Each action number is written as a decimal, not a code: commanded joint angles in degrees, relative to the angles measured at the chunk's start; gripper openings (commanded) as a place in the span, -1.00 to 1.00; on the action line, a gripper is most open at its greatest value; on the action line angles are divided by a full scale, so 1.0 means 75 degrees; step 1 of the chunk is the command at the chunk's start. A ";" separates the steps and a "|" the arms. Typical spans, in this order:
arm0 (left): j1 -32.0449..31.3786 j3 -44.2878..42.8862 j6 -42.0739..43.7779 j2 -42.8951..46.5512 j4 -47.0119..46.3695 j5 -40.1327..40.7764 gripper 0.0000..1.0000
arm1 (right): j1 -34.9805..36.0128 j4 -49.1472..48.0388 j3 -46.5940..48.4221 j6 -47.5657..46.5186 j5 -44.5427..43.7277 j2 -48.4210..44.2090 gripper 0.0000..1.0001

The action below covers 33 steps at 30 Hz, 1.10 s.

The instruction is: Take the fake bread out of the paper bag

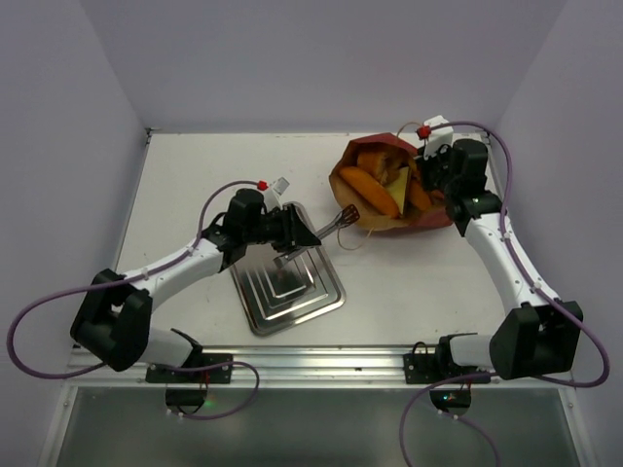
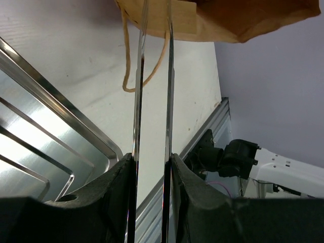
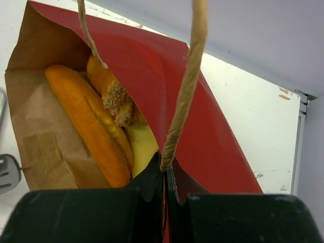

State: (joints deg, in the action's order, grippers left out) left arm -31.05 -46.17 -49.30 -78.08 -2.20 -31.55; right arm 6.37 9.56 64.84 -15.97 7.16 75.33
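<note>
The paper bag [image 1: 378, 144], dark red outside and brown inside, lies at the back right with its mouth open. The fake bread [image 1: 371, 191] fills it: an orange baguette [image 3: 86, 116], a seeded loaf [image 3: 114, 97] and a pale yellow wedge [image 3: 142, 145]. My right gripper [image 3: 166, 172] is shut on the bag's rim, where a tan string handle [image 3: 187, 86] enters its jaws. My left gripper [image 2: 152, 157] is partly open around metal tongs [image 2: 137, 76]. The tongs' tips [image 1: 343, 220] point at the bag's mouth [image 2: 238, 20], just short of it.
A silver metal tray [image 1: 273, 309] lies under my left gripper, its stepped rim [image 2: 76, 119] close beside the tongs. A loose string handle [image 2: 126, 61] hangs from the bag's near edge. The right arm's base [image 2: 238, 157] stands at the table's near edge.
</note>
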 commanded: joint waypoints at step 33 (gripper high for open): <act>-0.0372 -0.0523 -0.3141 -0.2257 -0.3316 0.1066 -0.06 | 0.0018 -0.0712 -0.1122 0.0769 0.0944 -0.0622 -1.00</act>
State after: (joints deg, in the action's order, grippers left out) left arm -33.36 -47.79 -70.70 -94.78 -22.20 -24.91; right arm 6.42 5.72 57.25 -11.38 13.10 72.01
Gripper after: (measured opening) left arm 0.468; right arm 0.026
